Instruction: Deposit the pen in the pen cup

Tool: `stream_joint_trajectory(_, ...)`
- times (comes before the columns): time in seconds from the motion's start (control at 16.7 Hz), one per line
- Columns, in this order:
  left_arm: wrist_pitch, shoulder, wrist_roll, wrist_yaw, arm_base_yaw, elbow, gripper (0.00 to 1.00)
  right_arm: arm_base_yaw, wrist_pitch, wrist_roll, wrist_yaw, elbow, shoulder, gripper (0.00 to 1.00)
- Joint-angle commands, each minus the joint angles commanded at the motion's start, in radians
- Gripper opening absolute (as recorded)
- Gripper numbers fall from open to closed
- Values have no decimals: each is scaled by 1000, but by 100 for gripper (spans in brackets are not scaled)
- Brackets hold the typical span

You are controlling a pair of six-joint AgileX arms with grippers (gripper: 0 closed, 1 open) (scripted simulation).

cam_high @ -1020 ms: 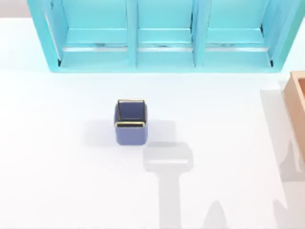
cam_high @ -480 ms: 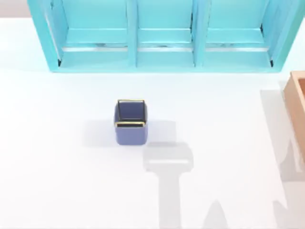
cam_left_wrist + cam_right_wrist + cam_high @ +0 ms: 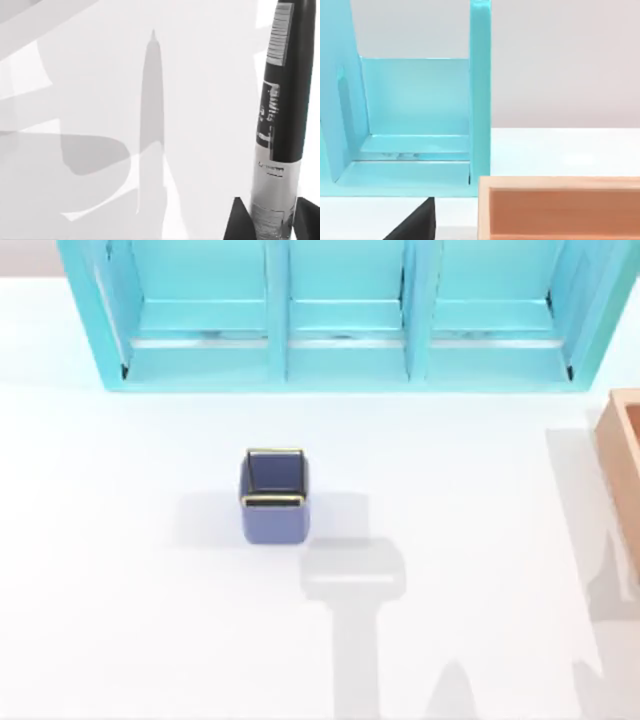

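One pen cup (image 3: pixel 273 495) stands alone on the white table (image 3: pixel 120 620) in the top view, a small square periwinkle-blue cup with a thin gold rim, upright, mouth open and seemingly empty, a little toward nine o'clock of the table's centre. At twelve o'clock of it, well apart, sits the turquoise shelf unit (image 3: pixel 345 320) with its three bays; at three o'clock, against the table edge, the tan wooden box (image 3: pixel 625 470). Arm shadows fall on the table at five o'clock of the cup. Left wrist view: the left gripper (image 3: pixel 267 220) is clamped on the pen (image 3: pixel 280 115), a black barrel with a silver lower section and white printed label, seated between the two dark fingertips (image 3: pixel 239 220) and projecting straight out from them over bare white table, its slim shadow cast beside it. The cup is not in this view. Right wrist view: the right gripper is parked near the box (image 3: pixel 560 207), with one end bay of the shelf unit (image 3: pixel 420 120) behind; one dark finger corner (image 3: pixel 417 222) shows, and I cannot tell whether that gripper is open or closed. Judgement: the step in hand is carrying the pen to the cup. Do it well by keeping the grip firm, bringing the pen's axis vertical over the mouth's centre, lowering the tip past the gold rim before releasing, and avoiding a nudge that tips the cup.
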Motion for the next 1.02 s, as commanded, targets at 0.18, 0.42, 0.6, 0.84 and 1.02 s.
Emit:
stream_joint_trajectory(0.18, -239, -108, 128, 8, 101, 34, 0, 0, 0, 0, 0, 0, 0, 100)
stream_joint_trajectory(0.42, -424, -231, 253, 13, 200, 53, 0, 0, 0, 0, 0, 0, 0, 100)
stream_joint_trajectory(0.6, -456, -258, 278, 15, 222, 56, 0, 0, 0, 0, 0, 0, 0, 100)
stream_joint_trajectory(0.84, -453, -254, 279, 12, 217, 53, 0, 0, 0, 0, 0, 0, 0, 100)
stream_joint_trajectory(1.02, -396, -250, 285, -45, 170, 53, 0, 0, 0, 0, 0, 0, 0, 100)
